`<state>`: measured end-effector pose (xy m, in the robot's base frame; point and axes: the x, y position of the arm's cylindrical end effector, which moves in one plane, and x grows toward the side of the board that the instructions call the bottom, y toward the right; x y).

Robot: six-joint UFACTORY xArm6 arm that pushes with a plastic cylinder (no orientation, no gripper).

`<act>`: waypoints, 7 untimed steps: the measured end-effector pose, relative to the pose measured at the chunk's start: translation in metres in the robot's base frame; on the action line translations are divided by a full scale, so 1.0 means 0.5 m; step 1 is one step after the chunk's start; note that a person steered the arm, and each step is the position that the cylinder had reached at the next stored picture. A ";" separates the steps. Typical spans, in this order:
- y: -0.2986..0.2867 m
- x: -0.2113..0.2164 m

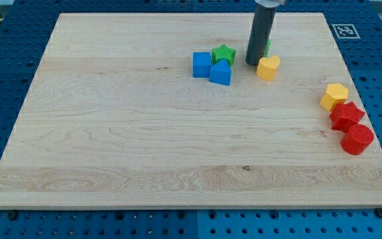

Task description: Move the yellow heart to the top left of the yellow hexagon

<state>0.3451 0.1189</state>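
Note:
The yellow heart (268, 68) lies on the wooden board (111, 133) near the view's top, right of centre. My tip (253, 63) stands just left of the heart, touching or nearly touching its upper left edge. The yellow hexagon (334, 96) lies near the board's right edge, to the lower right of the heart. A green block (267, 46) is mostly hidden behind the rod.
A blue cube (201, 64), a blue block (221, 72) and a green star (223, 54) cluster left of my tip. A red star (347, 116) and a red cylinder (357, 139) lie just below the yellow hexagon. A fiducial marker (343, 30) sits at the board's top right corner.

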 end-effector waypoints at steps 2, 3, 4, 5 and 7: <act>-0.034 0.034; -0.008 0.042; 0.021 0.040; 0.042 0.036; 0.071 0.012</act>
<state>0.3509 0.1542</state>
